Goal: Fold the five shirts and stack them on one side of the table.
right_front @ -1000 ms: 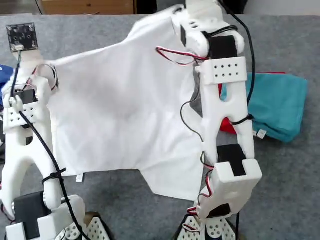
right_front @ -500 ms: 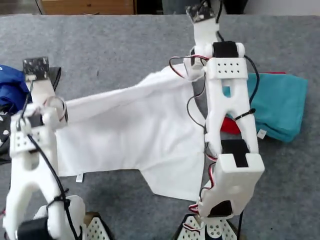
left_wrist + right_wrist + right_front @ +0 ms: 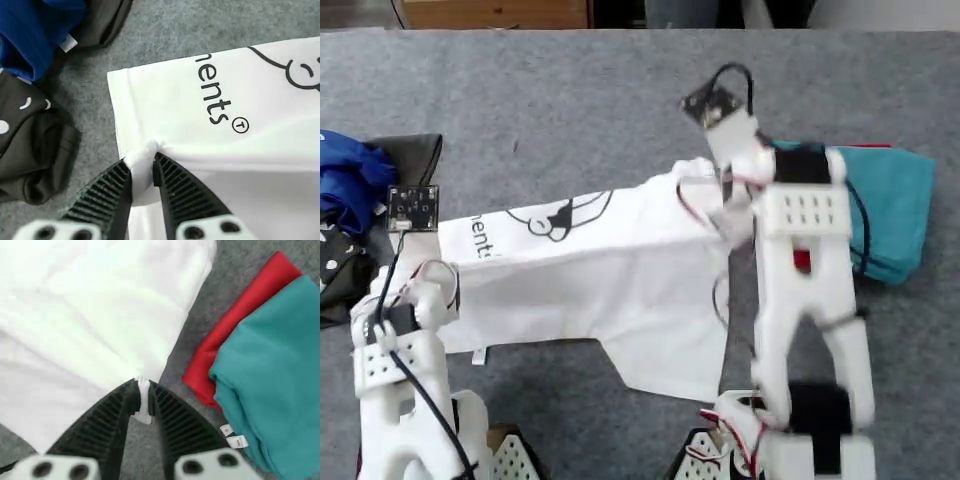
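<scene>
A white shirt [image 3: 600,270] lies across the middle of the grey table, its far part folded over toward the near side so a black print shows. My left gripper [image 3: 142,172] is shut on a pinch of the white shirt [image 3: 225,150] at its left edge. At the shirt's right edge my right gripper [image 3: 142,397] is likewise shut on a fold of the white cloth [image 3: 90,305]. In the high view the left gripper [image 3: 438,275] and right gripper [image 3: 720,215] hold opposite ends of the fold.
A folded teal shirt [image 3: 885,210] lies on a red shirt [image 3: 235,320] at the right side. A crumpled blue shirt [image 3: 345,185] and dark shirts [image 3: 335,270] sit at the left edge. The far half of the table [image 3: 570,90] is bare grey cloth.
Both grippers have drawn the shirt's far edge toward the near side, folding it over itself. The printed side has turned up.
</scene>
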Robot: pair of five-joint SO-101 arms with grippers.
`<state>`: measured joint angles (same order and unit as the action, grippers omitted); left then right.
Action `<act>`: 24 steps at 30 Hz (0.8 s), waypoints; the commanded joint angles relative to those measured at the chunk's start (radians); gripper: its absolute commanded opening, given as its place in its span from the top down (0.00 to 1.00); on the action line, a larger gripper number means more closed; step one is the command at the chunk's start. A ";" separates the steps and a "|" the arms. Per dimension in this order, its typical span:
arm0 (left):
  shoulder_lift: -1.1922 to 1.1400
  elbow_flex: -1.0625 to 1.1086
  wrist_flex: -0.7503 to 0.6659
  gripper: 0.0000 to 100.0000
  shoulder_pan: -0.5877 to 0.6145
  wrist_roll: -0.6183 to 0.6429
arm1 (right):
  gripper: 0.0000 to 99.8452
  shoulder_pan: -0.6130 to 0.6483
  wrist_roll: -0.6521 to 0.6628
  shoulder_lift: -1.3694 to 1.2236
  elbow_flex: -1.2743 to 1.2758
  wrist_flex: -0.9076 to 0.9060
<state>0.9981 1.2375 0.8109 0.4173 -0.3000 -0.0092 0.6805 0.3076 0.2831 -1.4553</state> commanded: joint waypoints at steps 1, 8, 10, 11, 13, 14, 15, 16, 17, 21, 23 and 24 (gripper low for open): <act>0.058 -0.002 0.078 0.97 0.035 -0.041 | 0.99 -0.032 0.054 0.229 0.168 -0.008; 0.075 -0.156 0.107 0.97 0.054 -0.032 | 0.99 -0.032 -0.044 0.513 0.259 0.014; 0.075 -0.292 0.112 0.97 0.059 0.020 | 0.99 -0.031 -0.137 0.565 0.186 0.046; 0.075 -0.369 0.126 0.97 0.061 0.051 | 0.99 -0.026 -0.178 0.587 0.143 0.061; 0.075 -0.526 0.173 0.97 0.054 0.089 | 0.99 -0.025 -0.256 0.610 0.041 0.092; 0.075 -0.604 0.199 0.97 0.053 0.100 | 0.99 -0.026 -0.296 0.611 -0.012 0.112; 0.075 -0.676 0.227 0.97 0.053 0.112 | 0.99 -0.031 -0.339 0.611 -0.067 0.130; 0.074 -0.743 0.255 0.97 0.053 0.124 | 0.99 -0.032 -0.384 0.611 -0.117 0.157; 0.074 -0.803 0.281 0.97 0.053 0.135 | 0.99 -0.032 -0.420 0.611 -0.163 0.189; 0.075 -0.993 0.371 0.97 0.053 0.152 | 0.99 -0.046 -0.517 0.611 -0.323 0.334; 0.075 -1.072 0.416 0.97 0.054 0.152 | 0.99 -0.049 -0.559 0.611 -0.395 0.397; 0.075 -1.109 0.442 0.97 0.054 0.152 | 0.99 -0.049 -0.575 0.611 -0.430 0.417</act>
<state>1.0687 0.2708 1.2022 0.4496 -0.1588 -0.0261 0.1603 0.9030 -0.0176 -1.1254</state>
